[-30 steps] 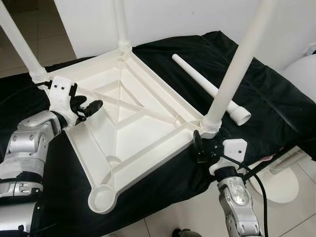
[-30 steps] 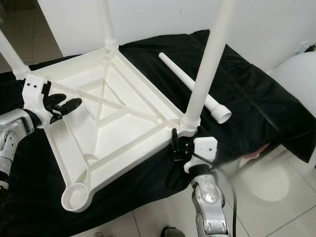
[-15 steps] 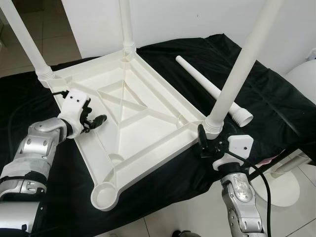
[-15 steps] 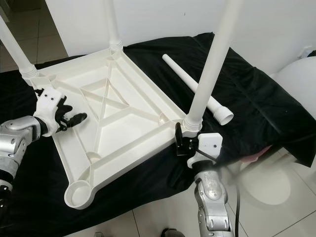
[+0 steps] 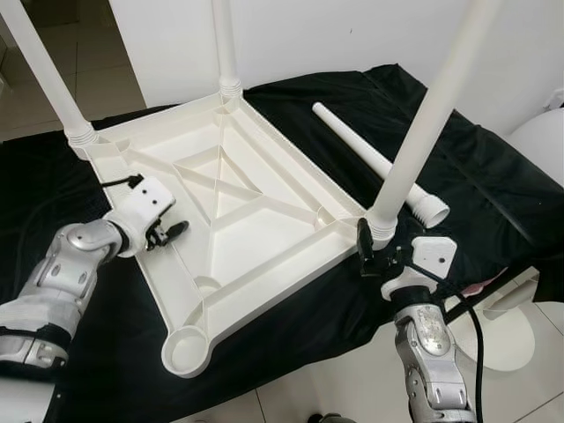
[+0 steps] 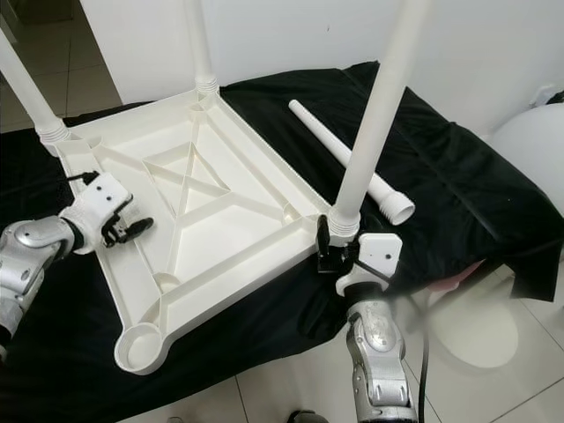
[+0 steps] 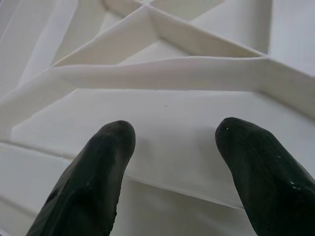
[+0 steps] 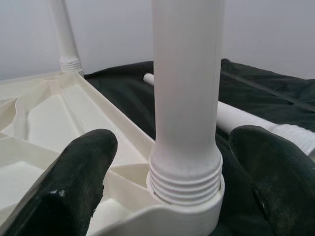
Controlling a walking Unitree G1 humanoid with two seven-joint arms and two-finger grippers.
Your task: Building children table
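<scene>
The tabletop (image 5: 238,220) lies upside down on the black cloth (image 5: 493,176) — three legs in, one leg (image 5: 374,159) loose beside it. Right gripper (image 8: 167,172), fingers spread, straddles the near leg's (image 6: 370,132) base; left gripper (image 7: 172,142), spread, hovers over the tabletop's rim. Next, I'd guess: grip the near leg.

Black-draped surface, as I see it from the head cameras.
On the black cloth (image 5: 493,189) lie the upturned white tabletop (image 5: 229,220), centre-left, and one loose white leg (image 5: 374,159) to its right, far side.
</scene>
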